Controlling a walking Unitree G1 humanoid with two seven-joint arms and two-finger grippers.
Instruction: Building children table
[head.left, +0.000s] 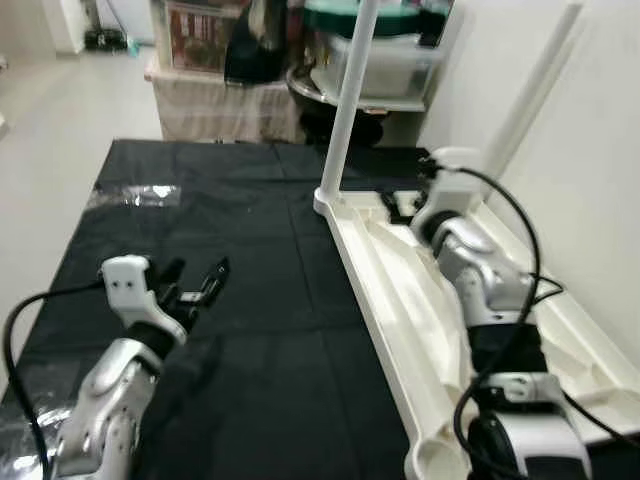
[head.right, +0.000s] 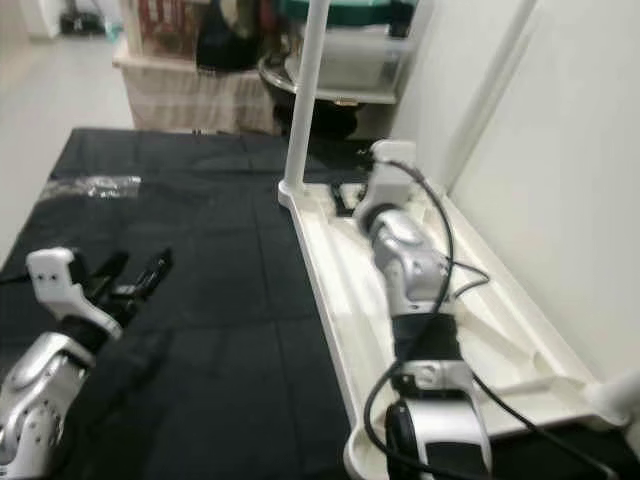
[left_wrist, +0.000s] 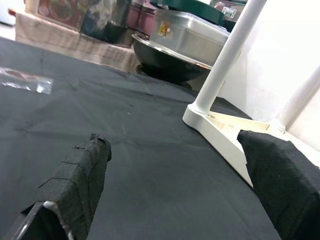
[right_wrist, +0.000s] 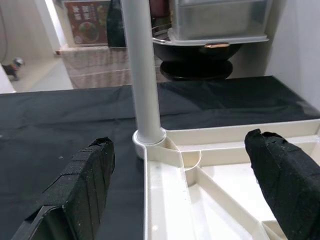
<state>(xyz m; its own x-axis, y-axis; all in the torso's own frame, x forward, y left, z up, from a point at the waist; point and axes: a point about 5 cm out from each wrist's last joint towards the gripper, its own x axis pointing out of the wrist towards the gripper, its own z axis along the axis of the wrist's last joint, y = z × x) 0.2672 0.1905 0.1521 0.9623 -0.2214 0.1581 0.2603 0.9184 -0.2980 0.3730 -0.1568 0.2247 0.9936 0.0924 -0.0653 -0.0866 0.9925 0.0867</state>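
Note:
A white children's table top (head.left: 390, 290) lies upside down on a black cloth (head.left: 250, 250), along the right wall. One white leg (head.left: 345, 110) stands upright in its far left corner. A second leg (head.left: 535, 80) rises at the far right corner, against the wall. My right gripper (head.left: 403, 206) hovers open over the far end of the ribbed underside. In the right wrist view its fingers (right_wrist: 80, 185) frame the upright leg (right_wrist: 142, 70) and an empty round socket (right_wrist: 190, 159). My left gripper (head.left: 195, 283) is open and empty, low over the cloth left of the table.
A clear plastic bag (head.left: 135, 195) lies at the cloth's far left. Beyond the cloth stand a draped low bench (head.left: 220, 105), a black bowl (left_wrist: 170, 55) and a lidded bin (left_wrist: 195, 32). The white wall (head.left: 600, 200) closes the right side. Bare floor (head.left: 60, 110) lies at the left.

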